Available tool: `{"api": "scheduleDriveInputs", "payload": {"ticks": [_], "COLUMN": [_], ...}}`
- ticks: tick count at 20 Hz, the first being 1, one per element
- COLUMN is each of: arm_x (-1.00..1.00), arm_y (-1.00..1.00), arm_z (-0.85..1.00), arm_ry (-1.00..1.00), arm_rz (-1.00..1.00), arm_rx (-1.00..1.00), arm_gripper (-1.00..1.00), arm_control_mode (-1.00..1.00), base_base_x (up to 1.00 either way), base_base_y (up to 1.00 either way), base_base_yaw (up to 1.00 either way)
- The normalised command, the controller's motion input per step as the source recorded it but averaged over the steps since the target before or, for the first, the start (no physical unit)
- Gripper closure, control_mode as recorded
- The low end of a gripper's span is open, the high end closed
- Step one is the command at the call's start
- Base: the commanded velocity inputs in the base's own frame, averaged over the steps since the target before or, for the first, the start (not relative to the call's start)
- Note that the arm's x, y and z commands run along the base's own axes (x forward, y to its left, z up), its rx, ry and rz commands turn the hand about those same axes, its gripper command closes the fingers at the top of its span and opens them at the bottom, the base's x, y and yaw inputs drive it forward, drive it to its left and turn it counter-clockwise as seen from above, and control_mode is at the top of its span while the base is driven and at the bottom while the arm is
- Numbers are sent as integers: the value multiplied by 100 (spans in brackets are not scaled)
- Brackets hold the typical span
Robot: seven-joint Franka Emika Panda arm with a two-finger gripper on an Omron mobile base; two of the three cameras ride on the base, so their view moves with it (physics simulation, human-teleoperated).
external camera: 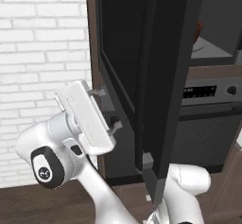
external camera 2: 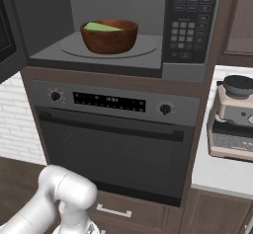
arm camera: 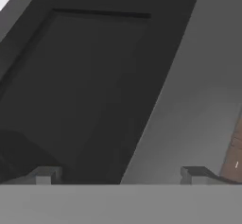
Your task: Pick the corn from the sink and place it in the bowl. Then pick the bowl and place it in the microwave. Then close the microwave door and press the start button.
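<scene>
Spreading its jaws wide and grasping nothing, the gripper (external camera: 108,109) hovers just beside the outer face of the microwave door (external camera: 142,62), its small grey fingertips (arm camera: 45,176) pointed at the flat dark panel; whether they touch it cannot be told. Behind it the white hand is tilted, raised on a bent elbow with a dark round joint, the arm (external camera: 56,147) rising from the lower edge of the left base view. That door stands swung open, a broad smooth slab with black glass. Inside the microwave (external camera 2: 123,40), the round reddish-brown wooden bowl (external camera 2: 109,35) sits on the pale turntable, with the corn (external camera 2: 101,27) lying in it, green husk showing. Below is a grey oven (external camera 2: 113,144) with two knobs. To the right, a coffee machine (external camera 2: 232,119) stands on the countertop (external camera 2: 217,178).
</scene>
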Motion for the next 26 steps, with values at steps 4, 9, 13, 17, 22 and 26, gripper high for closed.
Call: {"api": "scheduleDriveInputs", "payload": {"ticks": [4,9,13,17,22,26], "arm_x": [-4,0,0,2,34,72], "arm_y": [-78,-86,-90,-89,-73,-48], "arm_z": [0,4,3,1,0,22], "arm_ry": [-8,-11,-13,-12,-9,0], "arm_rz": [22,27,33,38,44,37], "arm_rx": [19,19,20,21,19,18], "arm_gripper": [-100,-100,-100,-100,-100,-100], "arm_control_mode": [-100,-100,-100,-100,-100,-100], "base_base_x": [0,0,0,0,0,0], "base_base_y": [0,0,0,0,0,0], "base_base_yaw": [0,0,0,0,0,0]}}
